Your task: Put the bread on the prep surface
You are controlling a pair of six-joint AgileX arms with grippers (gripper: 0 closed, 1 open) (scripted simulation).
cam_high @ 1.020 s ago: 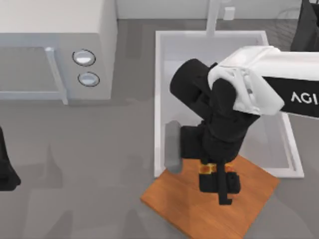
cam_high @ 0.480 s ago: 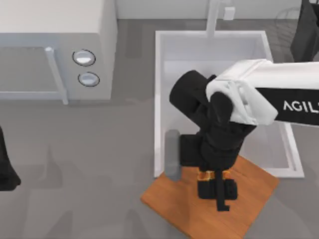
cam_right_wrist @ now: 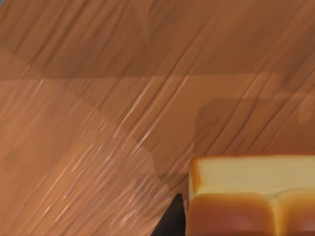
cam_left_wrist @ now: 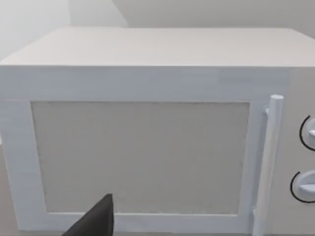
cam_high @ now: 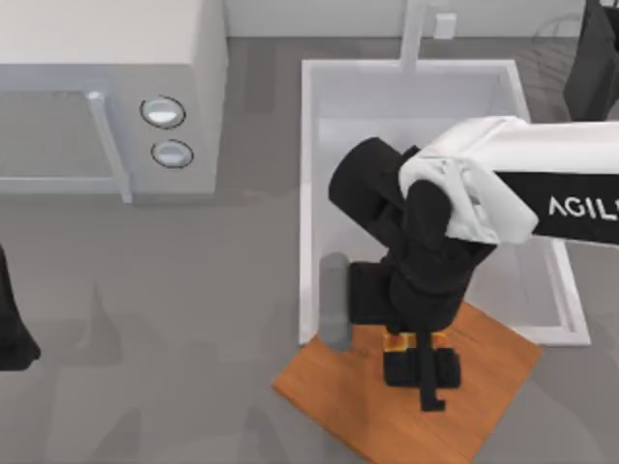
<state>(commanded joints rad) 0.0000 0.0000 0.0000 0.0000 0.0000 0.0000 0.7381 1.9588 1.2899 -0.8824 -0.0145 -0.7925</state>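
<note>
My right gripper [cam_high: 424, 372] points down over the prep surface [cam_high: 329, 391], a square orange-brown wooden board at the table's front. It is shut on the bread [cam_high: 407, 340], a small golden-orange chunk. In the right wrist view the bread [cam_right_wrist: 251, 196] sits just off the board's grain [cam_right_wrist: 98, 123] and throws a shadow on it, beside a dark fingertip [cam_right_wrist: 170, 221]. My left arm [cam_high: 12, 333] is parked at the table's left edge.
A white sink basin [cam_high: 314, 145] lies behind the board. The grey rounded bar [cam_high: 334, 300] over the sink's left rim is part of my right arm's wrist. A white microwave [cam_high: 106, 97] stands at the back left, and its door [cam_left_wrist: 142, 157] faces the left wrist.
The right gripper has shifted slightly toward the table's front and down over the board, still holding the bread. Over the last half second it has barely moved. The left arm is unmoved.
</note>
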